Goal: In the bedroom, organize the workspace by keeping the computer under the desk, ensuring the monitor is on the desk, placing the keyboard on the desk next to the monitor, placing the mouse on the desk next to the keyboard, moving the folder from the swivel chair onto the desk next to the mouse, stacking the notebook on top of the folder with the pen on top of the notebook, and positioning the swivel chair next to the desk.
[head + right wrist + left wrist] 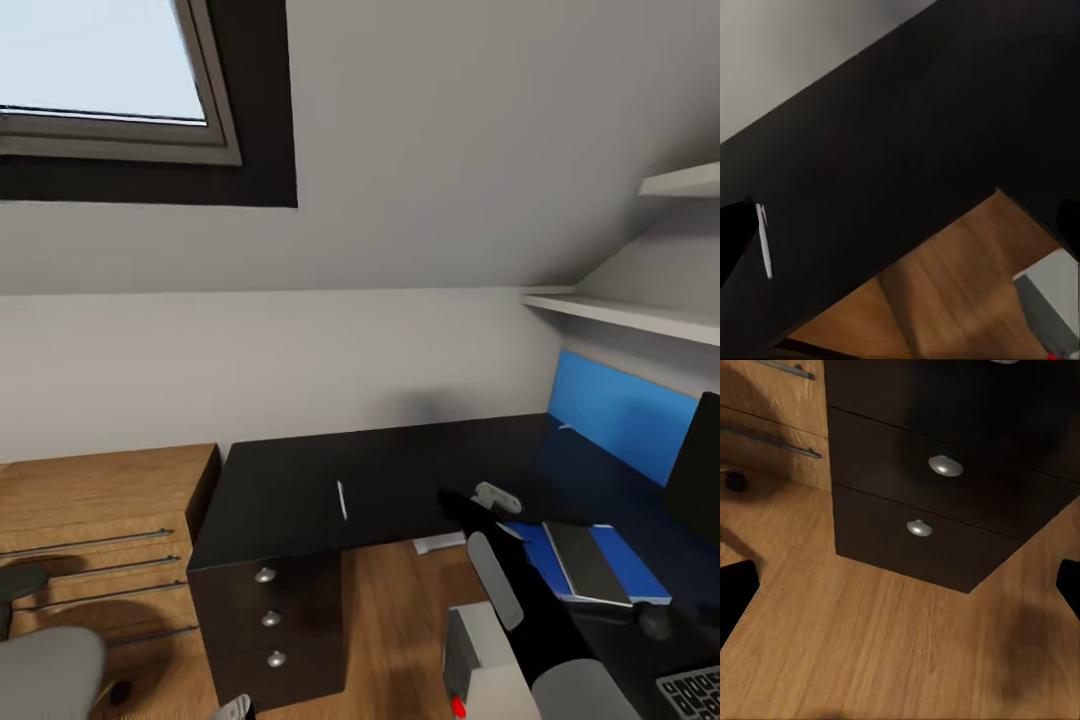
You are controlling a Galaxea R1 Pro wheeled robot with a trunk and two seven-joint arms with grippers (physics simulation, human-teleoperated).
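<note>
on the black desk, a thin white pen waits for the right arm

on the left wing of the l-shaped desk (400,470), the pen (342,499) lies flat and alone on the dark top, well apart from the blue folder (640,575) and the grey notebook (585,562) already stacked on it. the right gripper (470,505) hangs over the desktop between pen and folder; its fingertips sit wide at the edges of the right wrist view, so it appears open and empty. the left gripper (900,592), likewise spread and holding nothing, points at the wood floor (870,652) beside the drawer unit (945,472). the pen looks light, stiff and slick, likely to roll or skid; a pinch across its middle seems safest. the computer (480,665) stands below the desk edge, the keyboard (692,690) and mouse (655,622) near the folder.
</note>
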